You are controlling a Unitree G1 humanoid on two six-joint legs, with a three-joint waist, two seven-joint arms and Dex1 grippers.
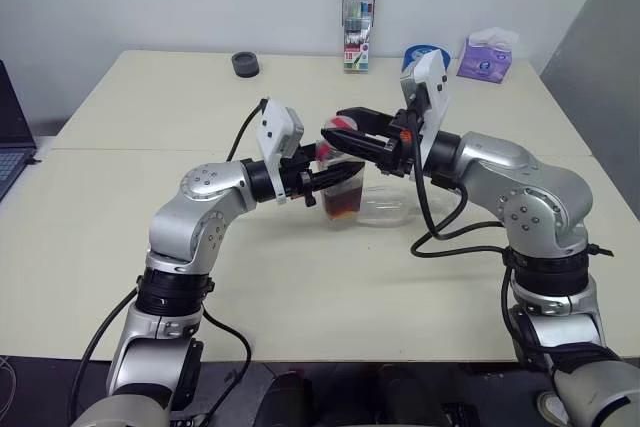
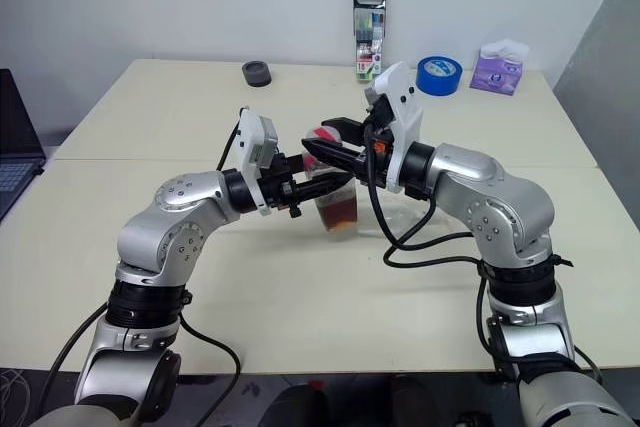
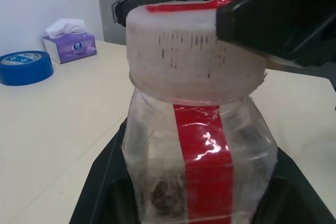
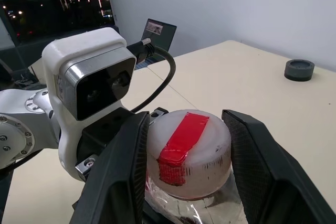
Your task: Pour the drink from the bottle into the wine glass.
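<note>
left gripper [image 2: 300,175] clamps the bottle [image 1: 341,190] at table centre. right gripper [image 4: 184,169] brackets the cap [image 4: 187,153], fingers at 3 and 9 o'clock, contact unconfirmed. step: uncapping. next: tighten, then twist off.

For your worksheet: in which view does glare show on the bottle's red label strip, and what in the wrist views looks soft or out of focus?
Left wrist view: white glare patches sit on the bottle's red label strip, and the tissue box and tape roll behind look soft. Right wrist view: the cap is crisp, while the black puck on the table is slightly blurred.
</note>
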